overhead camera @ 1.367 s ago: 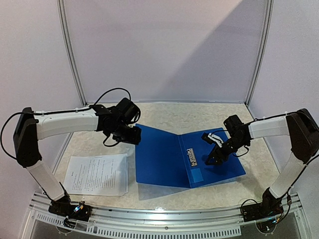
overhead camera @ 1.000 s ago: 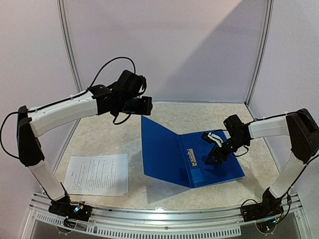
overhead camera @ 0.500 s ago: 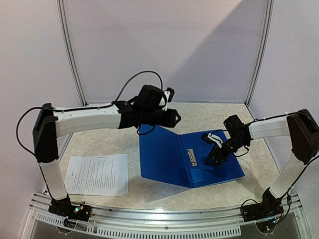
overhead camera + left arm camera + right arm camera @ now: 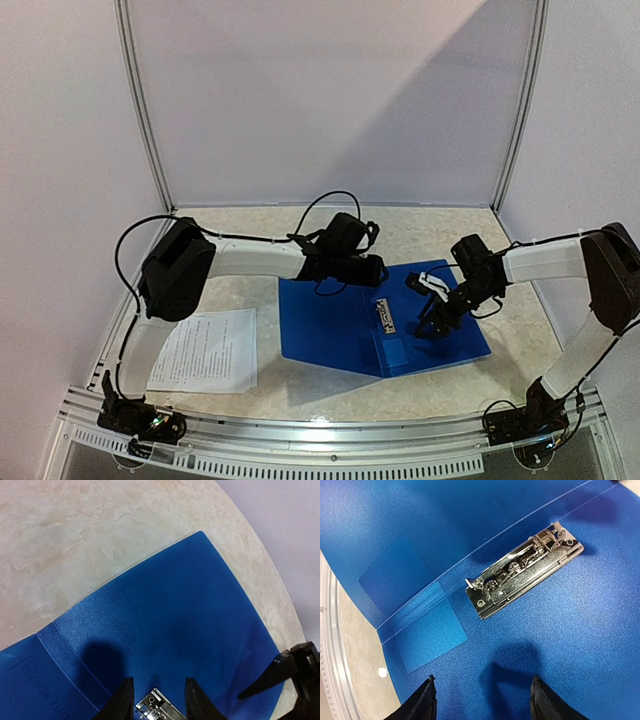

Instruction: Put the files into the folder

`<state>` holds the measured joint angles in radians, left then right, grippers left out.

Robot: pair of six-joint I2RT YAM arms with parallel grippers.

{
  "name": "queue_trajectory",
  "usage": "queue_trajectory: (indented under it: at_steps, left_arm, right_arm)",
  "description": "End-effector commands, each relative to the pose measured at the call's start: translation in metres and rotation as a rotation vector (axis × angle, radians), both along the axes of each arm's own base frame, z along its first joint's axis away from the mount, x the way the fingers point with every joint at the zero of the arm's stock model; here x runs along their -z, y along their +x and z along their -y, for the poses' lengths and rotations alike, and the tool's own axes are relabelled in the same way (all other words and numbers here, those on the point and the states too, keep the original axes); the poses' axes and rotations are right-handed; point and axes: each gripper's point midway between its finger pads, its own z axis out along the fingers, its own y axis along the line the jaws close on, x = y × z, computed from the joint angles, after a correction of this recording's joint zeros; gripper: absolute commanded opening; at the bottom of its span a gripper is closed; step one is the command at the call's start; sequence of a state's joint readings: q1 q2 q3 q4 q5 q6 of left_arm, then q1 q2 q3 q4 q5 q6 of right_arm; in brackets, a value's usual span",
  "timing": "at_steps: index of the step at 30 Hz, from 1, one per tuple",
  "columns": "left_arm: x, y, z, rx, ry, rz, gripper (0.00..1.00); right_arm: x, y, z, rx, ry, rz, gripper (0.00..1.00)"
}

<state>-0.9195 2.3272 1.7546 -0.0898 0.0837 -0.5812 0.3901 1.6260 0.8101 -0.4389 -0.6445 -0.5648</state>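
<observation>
Grainy bright blue plastic folder (image 4: 330,330) laid open; shiny metal clip (image 4: 522,570) exposed | white printed sheets (image 4: 205,350) at its 9 o'clock | left gripper (image 4: 159,702); right gripper (image 4: 482,700): jaws held apart

Nothing reads cleanly. The folder (image 4: 165,625) bears a line of embossed capitals (image 4: 42,690) on the strip beside its fold. In the left wrist view it appears upside down and is too faint to spell out. The files (image 4: 205,350) on the worktop (image 4: 440,225) show rows of small black print, too fine to read from above. The metal clip (image 4: 522,570) shows no legible marking.
</observation>
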Motion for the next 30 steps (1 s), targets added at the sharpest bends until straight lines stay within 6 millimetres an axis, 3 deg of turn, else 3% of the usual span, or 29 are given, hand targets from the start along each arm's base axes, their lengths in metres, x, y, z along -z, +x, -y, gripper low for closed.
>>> queue_trajectory:
  at_steps: [1, 6, 10, 16, 22, 30]
  left_arm:
    - [0.017, 0.001, 0.015, 0.012, -0.037, -0.047, 0.34]
    - [0.033, 0.006, 0.02, 0.019, -0.057, -0.08, 0.33]
    - [0.049, 0.005, 0.022, 0.022, -0.075, -0.121, 0.31]
    - [0.065, 0.0, 0.021, 0.029, -0.069, -0.163, 0.29]
    - [0.06, 0.001, 0.023, 0.033, -0.108, -0.159, 0.28]
    - [0.069, 0.001, 0.02, 0.021, -0.142, -0.215, 0.27]
  right_arm:
    - [-0.012, -0.005, -0.004, -0.117, -0.01, 0.12, 0.59]
    - [-0.028, 0.004, -0.014, -0.242, -0.037, 0.279, 0.54]
    - [-0.032, 0.013, -0.026, -0.308, -0.068, 0.309, 0.48]
    - [-0.018, 0.016, -0.037, -0.449, -0.136, 0.369, 0.43]
    - [-0.008, 0.019, -0.042, -0.544, -0.193, 0.392, 0.41]
    - [0.0, 0.015, -0.053, -0.574, -0.18, 0.395, 0.37]
